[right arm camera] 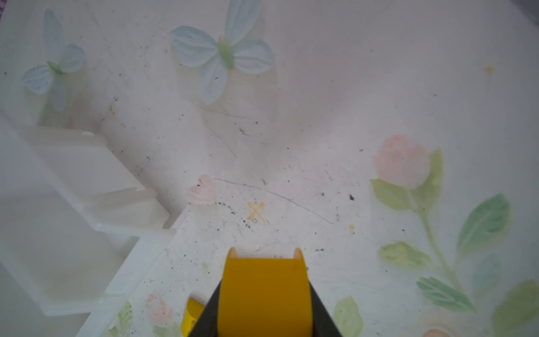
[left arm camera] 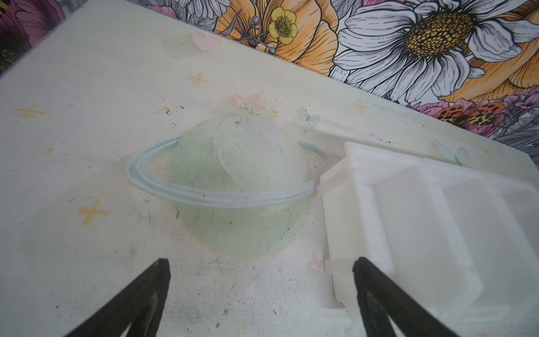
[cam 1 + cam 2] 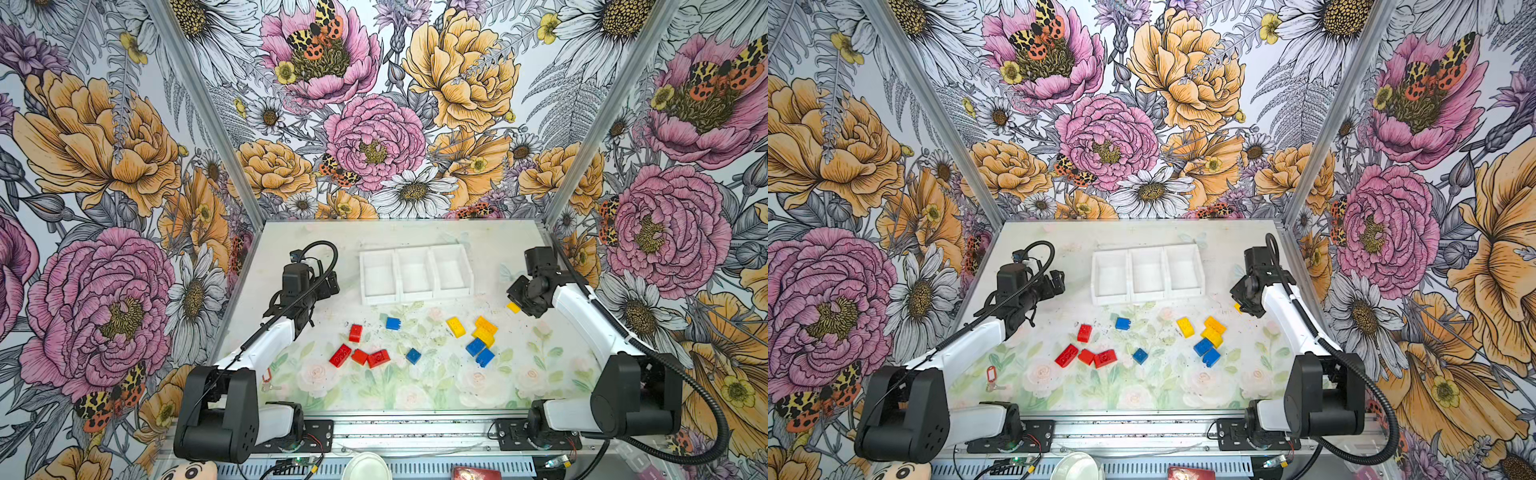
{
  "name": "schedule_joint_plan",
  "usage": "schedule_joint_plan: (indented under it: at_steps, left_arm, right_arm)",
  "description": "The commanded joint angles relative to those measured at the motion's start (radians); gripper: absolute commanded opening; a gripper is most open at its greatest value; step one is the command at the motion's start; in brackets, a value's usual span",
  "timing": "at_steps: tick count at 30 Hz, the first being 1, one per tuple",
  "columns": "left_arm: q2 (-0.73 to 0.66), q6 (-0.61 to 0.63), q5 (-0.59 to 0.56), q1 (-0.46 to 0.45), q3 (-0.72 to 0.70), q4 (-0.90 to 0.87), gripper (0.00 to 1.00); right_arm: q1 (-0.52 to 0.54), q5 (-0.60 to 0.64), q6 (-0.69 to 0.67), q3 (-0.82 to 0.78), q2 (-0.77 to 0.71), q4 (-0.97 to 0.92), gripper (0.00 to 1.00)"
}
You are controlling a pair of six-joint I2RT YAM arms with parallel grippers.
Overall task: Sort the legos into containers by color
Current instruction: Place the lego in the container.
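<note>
The containers (image 3: 397, 272) are three joined white bins at the back middle, seen in both top views (image 3: 1129, 272). Loose legos lie in front of them: red ones (image 3: 360, 356) to the left, blue ones (image 3: 392, 323) (image 3: 476, 346), and yellow ones (image 3: 456, 326) (image 3: 486, 325) to the right. My right gripper (image 3: 514, 306) hangs right of the bins, above the table, shut on a yellow brick (image 1: 264, 291). The other yellow bricks lie on the table to its left. My left gripper (image 2: 261, 262) stands open and holds nothing, just left of the bins' end wall (image 2: 347, 221).
A key with a red tag (image 3: 991, 374) lies near the left arm's base. A white bowl (image 3: 365, 465) and a plush toy (image 3: 189, 471) sit beyond the front rail. Flowered walls close in the table on three sides.
</note>
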Motion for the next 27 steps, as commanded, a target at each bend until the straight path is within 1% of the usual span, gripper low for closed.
schedule_joint_plan:
  at_steps: [1, 5, 11, 15, 20, 27]
  left_arm:
    - [-0.028, -0.022, 0.021, -0.009, -0.018, -0.004, 0.99]
    - [-0.033, -0.030, 0.029, -0.012, -0.021, -0.013, 0.99]
    - [-0.050, -0.035, 0.027, -0.023, -0.018, -0.041, 0.99]
    - [-0.066, -0.036, 0.025, -0.028, -0.020, -0.064, 0.99]
    - [-0.081, -0.042, 0.024, -0.036, -0.025, -0.083, 0.99]
    - [-0.080, -0.047, 0.013, -0.052, -0.024, -0.096, 0.99]
  right_arm:
    - [0.089, 0.067, -0.102, 0.117, 0.053, 0.014, 0.32]
    - [0.189, 0.078, -0.185, 0.249, 0.150, 0.017, 0.33]
    - [0.265, 0.059, -0.293, 0.418, 0.301, 0.019, 0.33]
    - [0.279, 0.037, -0.342, 0.504, 0.396, 0.017, 0.34]
    - [0.292, 0.033, -0.387, 0.572, 0.501, 0.016, 0.34]
    - [0.308, 0.032, -0.414, 0.613, 0.586, 0.017, 0.36]
